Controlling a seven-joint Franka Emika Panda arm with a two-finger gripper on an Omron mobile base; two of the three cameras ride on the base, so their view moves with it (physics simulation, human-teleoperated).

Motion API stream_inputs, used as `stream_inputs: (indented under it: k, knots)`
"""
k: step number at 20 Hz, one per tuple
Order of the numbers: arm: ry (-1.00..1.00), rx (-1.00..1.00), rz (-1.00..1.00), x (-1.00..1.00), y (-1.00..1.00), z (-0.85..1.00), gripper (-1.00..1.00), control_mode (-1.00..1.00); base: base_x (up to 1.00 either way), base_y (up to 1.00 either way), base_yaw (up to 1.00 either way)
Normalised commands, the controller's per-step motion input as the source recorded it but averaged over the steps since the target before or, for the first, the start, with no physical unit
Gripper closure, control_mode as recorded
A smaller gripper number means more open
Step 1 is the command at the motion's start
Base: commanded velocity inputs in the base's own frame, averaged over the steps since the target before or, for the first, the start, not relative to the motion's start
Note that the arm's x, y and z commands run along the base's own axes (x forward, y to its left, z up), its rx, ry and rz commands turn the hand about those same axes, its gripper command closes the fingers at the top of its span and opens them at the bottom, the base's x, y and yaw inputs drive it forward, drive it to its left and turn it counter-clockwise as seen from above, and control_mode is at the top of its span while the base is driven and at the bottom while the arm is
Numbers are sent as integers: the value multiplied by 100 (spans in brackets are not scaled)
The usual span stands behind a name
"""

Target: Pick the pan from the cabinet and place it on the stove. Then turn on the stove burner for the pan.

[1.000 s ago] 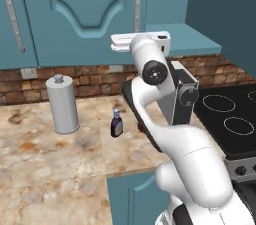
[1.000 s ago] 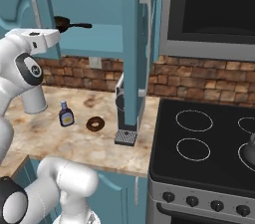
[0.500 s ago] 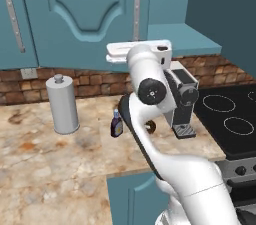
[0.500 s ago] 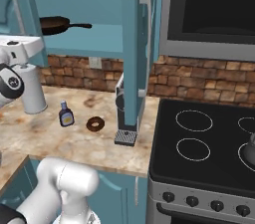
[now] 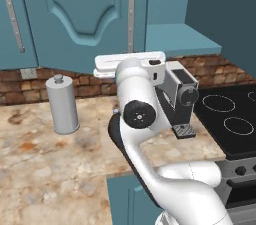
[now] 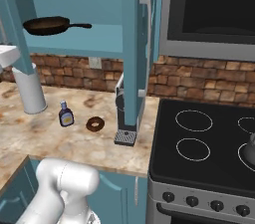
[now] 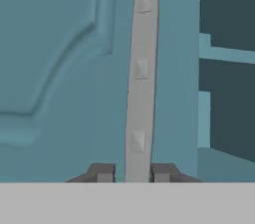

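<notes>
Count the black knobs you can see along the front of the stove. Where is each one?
4, in a row along the stove's grey front: knobs, left to right in the right base view. More may lie beyond the picture's right edge.

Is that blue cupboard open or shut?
Open: the cabinet door stands swung out edge-on, and the pan sits in view on its shelf.

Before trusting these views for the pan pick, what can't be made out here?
- Left base view: the robot's arm hides the counter behind it; the pan is absent there.
- Right base view: the kettle is cut by the right edge.
- Hand view: claw fingertips flank the cabinet door handle; contact unclear.
</notes>
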Motion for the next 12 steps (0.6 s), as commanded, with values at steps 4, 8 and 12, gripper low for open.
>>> stream_inputs:
  k: [4,8,12]
  knots:
    - [-18,8,1,-77,-3,3,-100,-100,0,0,0]
    - [-17,24,1,-99,-28,17,-100,-100,0,0,0]
    - [-2,35,0,-79,-55,24,-100,-100,0,0,0]
